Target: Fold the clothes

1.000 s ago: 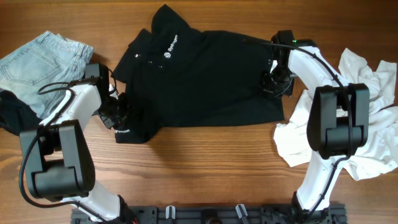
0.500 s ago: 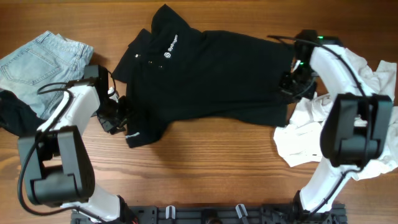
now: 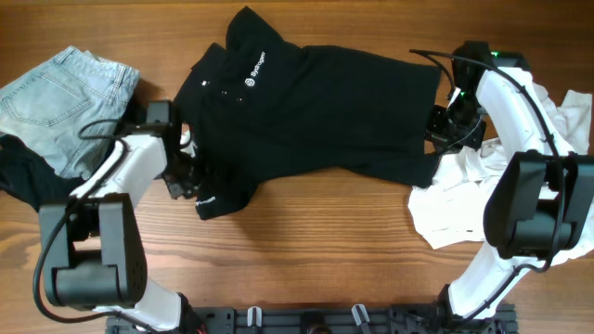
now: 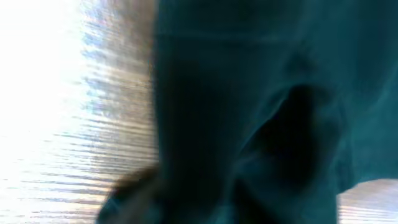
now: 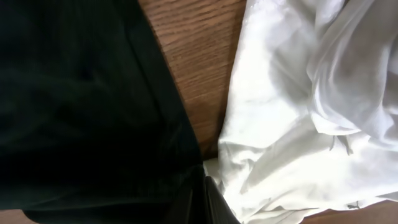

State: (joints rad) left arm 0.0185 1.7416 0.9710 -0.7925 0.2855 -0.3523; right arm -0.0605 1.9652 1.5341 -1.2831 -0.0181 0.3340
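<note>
A black polo shirt with a white logo lies spread across the middle of the wooden table, collar to the upper left. My left gripper is closing on its lower left sleeve; in the left wrist view, blurred dark shirt fabric fills the frame and hides the fingers. My right gripper is shut on the shirt's right hem. In the right wrist view the fingers pinch the black shirt, right beside white cloth.
A crumpled pile of white clothes lies at the right edge, touching the shirt's hem. Light blue jeans lie at the upper left, with a dark garment below them. Bare wood runs along the front.
Both grippers have moved right, only the right one holding the shirt. The shirt has slid right and its hem now reaches the white pile.
</note>
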